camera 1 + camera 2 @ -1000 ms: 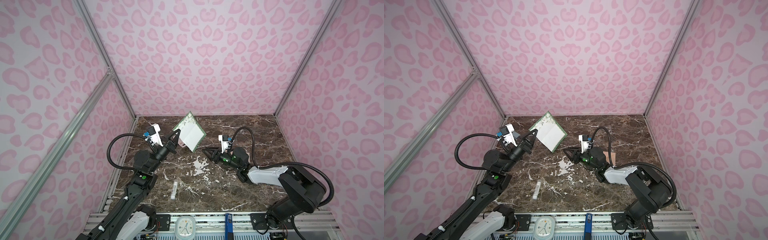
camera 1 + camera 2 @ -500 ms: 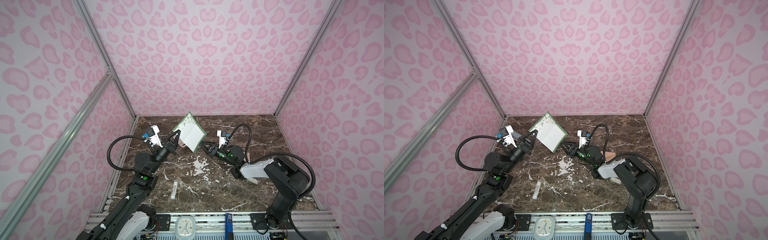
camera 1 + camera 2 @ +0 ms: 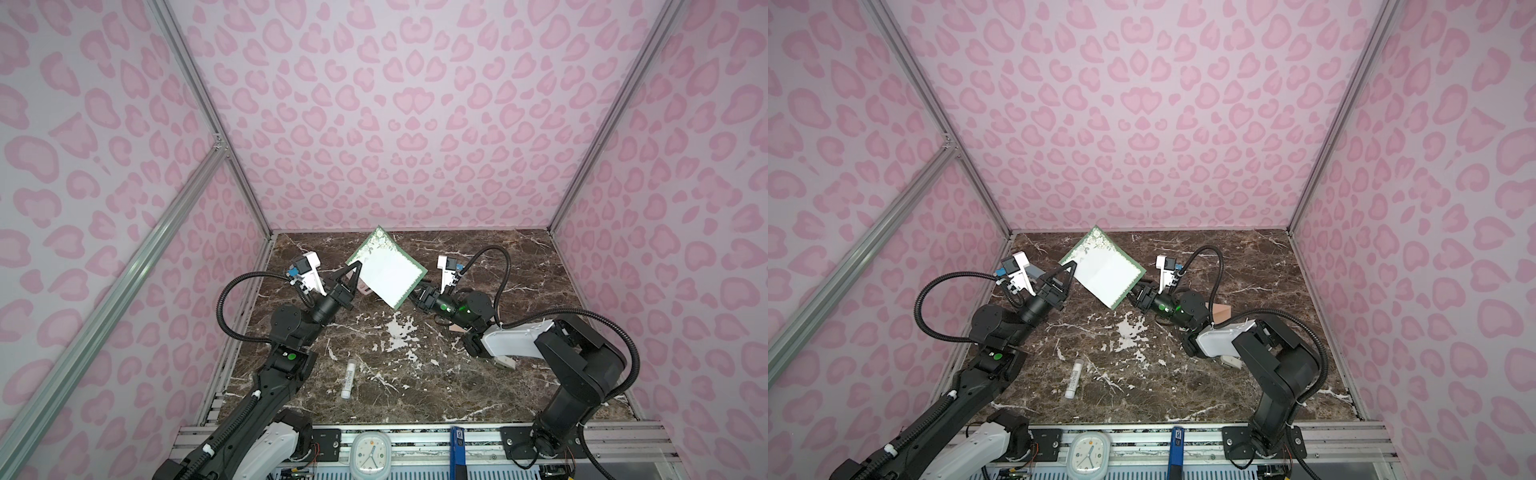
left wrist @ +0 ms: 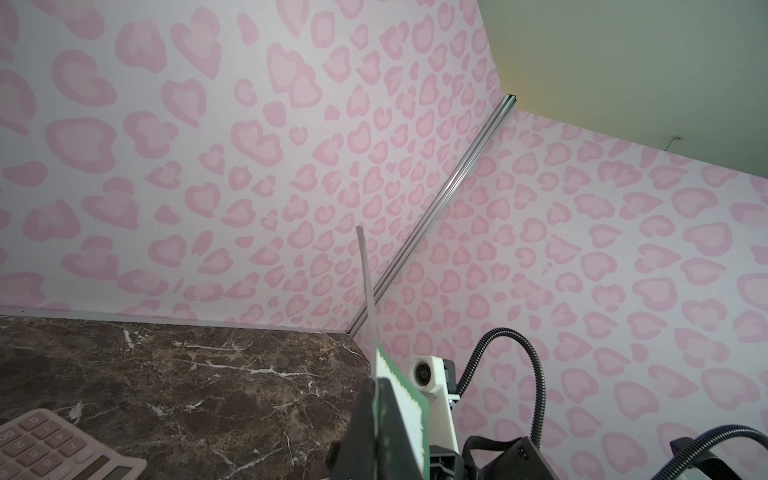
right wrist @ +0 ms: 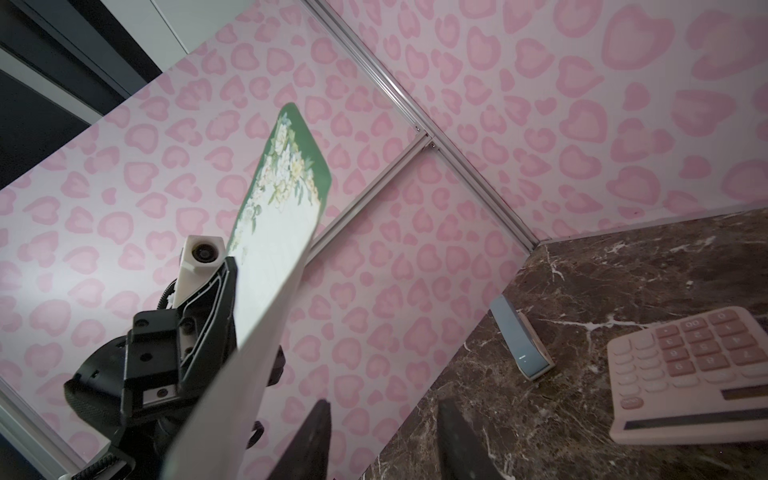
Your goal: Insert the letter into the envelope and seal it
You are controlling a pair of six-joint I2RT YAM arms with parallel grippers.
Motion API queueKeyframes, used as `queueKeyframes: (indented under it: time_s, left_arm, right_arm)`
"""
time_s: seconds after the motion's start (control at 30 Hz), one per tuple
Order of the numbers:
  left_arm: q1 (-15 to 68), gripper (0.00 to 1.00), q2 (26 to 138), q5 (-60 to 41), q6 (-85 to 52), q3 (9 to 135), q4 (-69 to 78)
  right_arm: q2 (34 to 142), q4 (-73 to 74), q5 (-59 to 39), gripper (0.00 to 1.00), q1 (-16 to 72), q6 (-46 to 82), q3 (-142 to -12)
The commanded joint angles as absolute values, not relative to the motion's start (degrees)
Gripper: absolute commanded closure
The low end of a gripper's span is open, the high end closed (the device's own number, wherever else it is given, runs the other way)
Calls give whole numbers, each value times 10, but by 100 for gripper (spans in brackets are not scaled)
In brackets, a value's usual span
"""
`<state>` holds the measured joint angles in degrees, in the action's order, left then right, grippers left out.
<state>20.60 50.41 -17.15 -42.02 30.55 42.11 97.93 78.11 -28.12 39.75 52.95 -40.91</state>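
Your right fingers, apart and empty, are closing in on the 4 o'clock edge of the letter while your left fingers are pinching it aloft toward 12 o'clock of the worktop, probably for a regrasp, with the envelope lying at 3 o'clock.

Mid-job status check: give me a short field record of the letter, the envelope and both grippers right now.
letter: in the air above the table, tilted, floral corner up
left gripper: shut on the letter's edge
right gripper: fingers apart, beside the letter's lower edge, not gripping it
envelope: on the table, mostly hidden behind the right arm; only a tan corner shows
letter in envelope: no
other items: pink calculator, white glue stick
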Motion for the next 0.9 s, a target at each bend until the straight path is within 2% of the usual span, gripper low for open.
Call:
queueKeyframes:
  time_s: [0.0, 0.37, 0.87]
  left_arm:
    - [206, 96, 505, -170, -422, 302, 445]
    - [206, 96, 526, -183, -428, 294, 457]
    - [206, 96, 534, -153, -439, 286, 477]
  right_arm:
    - [968, 797, -298, 55, 400, 520, -409]
    - [951, 818, -337, 44, 403, 532, -412]
    - [957, 821, -336, 42, 402, 519, -372]
